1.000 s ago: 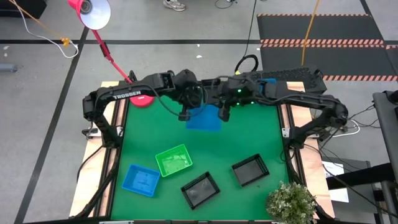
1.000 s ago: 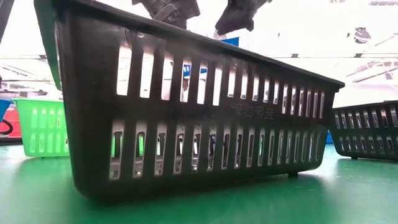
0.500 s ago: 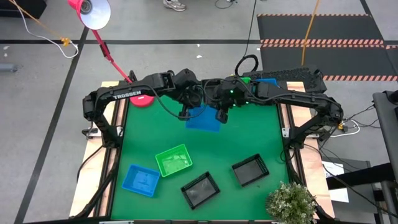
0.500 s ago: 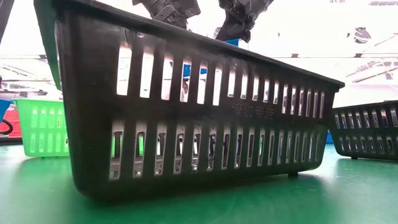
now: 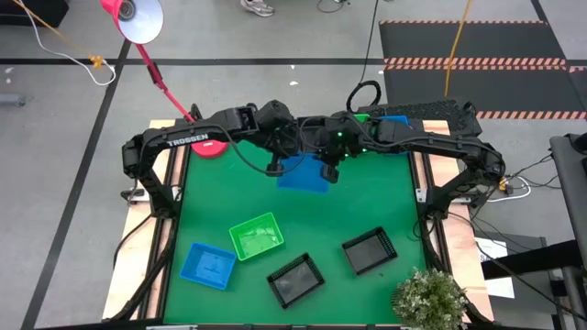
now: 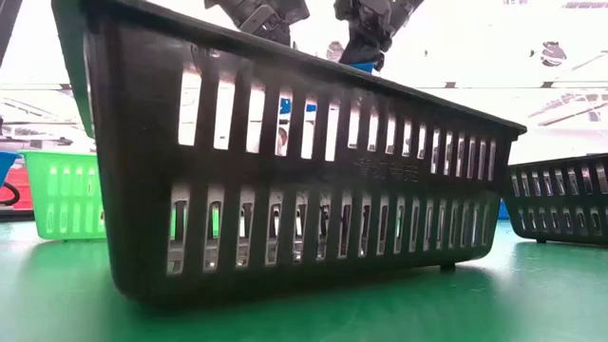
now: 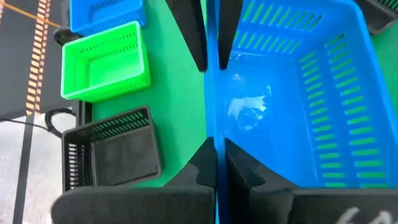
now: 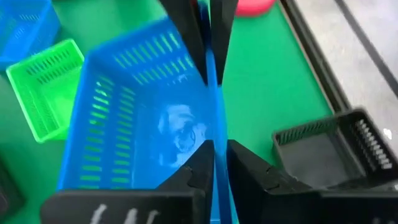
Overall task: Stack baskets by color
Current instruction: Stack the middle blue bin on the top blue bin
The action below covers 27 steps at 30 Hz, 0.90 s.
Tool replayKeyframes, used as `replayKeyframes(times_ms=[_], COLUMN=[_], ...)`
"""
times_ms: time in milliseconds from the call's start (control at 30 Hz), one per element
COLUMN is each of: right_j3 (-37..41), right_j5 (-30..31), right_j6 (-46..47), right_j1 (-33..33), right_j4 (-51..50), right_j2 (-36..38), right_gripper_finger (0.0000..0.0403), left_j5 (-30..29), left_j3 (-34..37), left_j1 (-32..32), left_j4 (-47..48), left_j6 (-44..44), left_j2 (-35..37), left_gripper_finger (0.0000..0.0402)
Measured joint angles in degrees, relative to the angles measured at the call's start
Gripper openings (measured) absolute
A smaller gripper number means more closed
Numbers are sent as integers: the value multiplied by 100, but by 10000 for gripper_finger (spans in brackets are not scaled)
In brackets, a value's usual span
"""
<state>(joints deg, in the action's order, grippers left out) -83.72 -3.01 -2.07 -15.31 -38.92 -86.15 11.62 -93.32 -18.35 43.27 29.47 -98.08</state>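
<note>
A blue basket (image 5: pixel 301 174) hangs above the far middle of the green table, held by both grippers. My left gripper (image 5: pixel 273 169) is shut on its far wall and my right gripper (image 5: pixel 328 171) on the same wall. Nearer the front, resting on their bottoms, are a green basket (image 5: pixel 256 236), a second blue basket (image 5: pixel 208 265) and two black baskets (image 5: pixel 295 280) (image 5: pixel 369 250). In the low view the nearer black basket (image 6: pixel 304 171) hides most of the held one; only a blue strip (image 6: pixel 362 65) shows under the fingers. My left gripper pinches the basket's far wall (image 7: pixel 211 106), one finger inside the basket and one outside. The fingers slant down from the left. The basket hangs clear of the table, roughly level. My right gripper pinches the same far wall (image 8: pixel 212 106) the same way, one finger inside and one outside. It slants down from the right.
A pink lamp base (image 5: pixel 209 147) stands at the far left of the table, its shade (image 5: pixel 133 14) beyond the table. A potted plant (image 5: pixel 428 298) sits at the near right corner. Bare green surface lies under the held basket and around it.
My right gripper has sunk a little onto the held basket's far wall and shut on it. My left gripper has kept its hold, and the basket has stayed lifted in about the same place.
</note>
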Motion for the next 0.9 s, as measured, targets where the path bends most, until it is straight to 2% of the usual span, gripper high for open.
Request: replayKeyframes(times_ms=[200, 367, 467, 567, 767, 900], right_j3=[0, 0, 0, 1, 2, 9], right_j5=[0, 0, -2, 47, 286, 273], right_j6=[147, 207, 341, 446, 688, 764], right_j1=[0, -2, -4, -5, -162, -432], right_j4=[108, 73, 65, 15, -122, -201], right_j2=[-24, -24, -24, -24, -24, 67], right_gripper_finger=[45, 10, 8, 5, 3, 3], left_j5=[39, 37, 34, -44, -1102, -1577], left_j3=[0, 0, 0, 0, 0, 0], left_j1=[2, 2, 0, 0, -35, -189], left_j4=[-33, -32, -39, -46, -190, -14], left_j6=[22, -195, -439, -553, -1066, -1472], left_j2=[0, 0, 0, 38, 457, 814], left_gripper_finger=[21, 9, 19, 66, 202, 258])
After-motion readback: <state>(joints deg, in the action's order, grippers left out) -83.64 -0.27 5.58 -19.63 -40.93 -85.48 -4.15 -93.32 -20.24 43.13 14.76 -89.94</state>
